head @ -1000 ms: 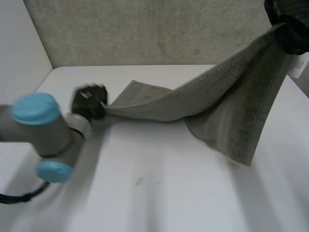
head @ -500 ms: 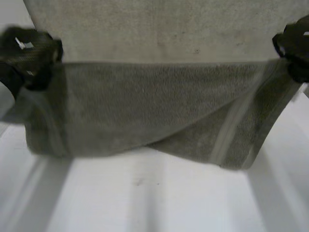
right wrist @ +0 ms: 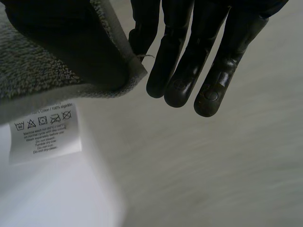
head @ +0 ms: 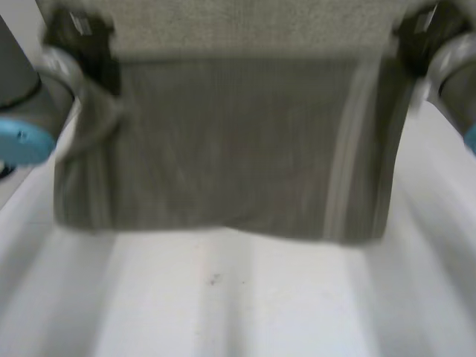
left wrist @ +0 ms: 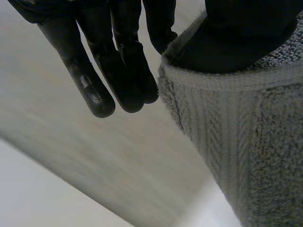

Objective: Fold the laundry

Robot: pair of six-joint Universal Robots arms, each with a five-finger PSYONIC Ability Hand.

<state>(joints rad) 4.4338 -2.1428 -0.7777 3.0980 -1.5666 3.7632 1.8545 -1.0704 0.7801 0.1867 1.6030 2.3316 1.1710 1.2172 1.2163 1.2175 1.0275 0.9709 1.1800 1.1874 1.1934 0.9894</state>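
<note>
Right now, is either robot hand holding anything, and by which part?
Both hold one grey towel, which hangs spread between them. The left robot hand pinches one top corner, and the right robot hand pinches the other.

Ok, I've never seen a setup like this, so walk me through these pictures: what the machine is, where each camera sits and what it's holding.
This is a robot with two arms, each ending in a black hand. The wide picture comes from a camera between and behind the arms, looking down at a white table. The other two come from cameras on the wrists, each looking along its own palm. The left hand and the right hand each pinch a top corner of a grey-green towel between thumb and fingers, so it hangs spread out between them over the table. The white tag beside the right hand is the towel's care label.
</note>
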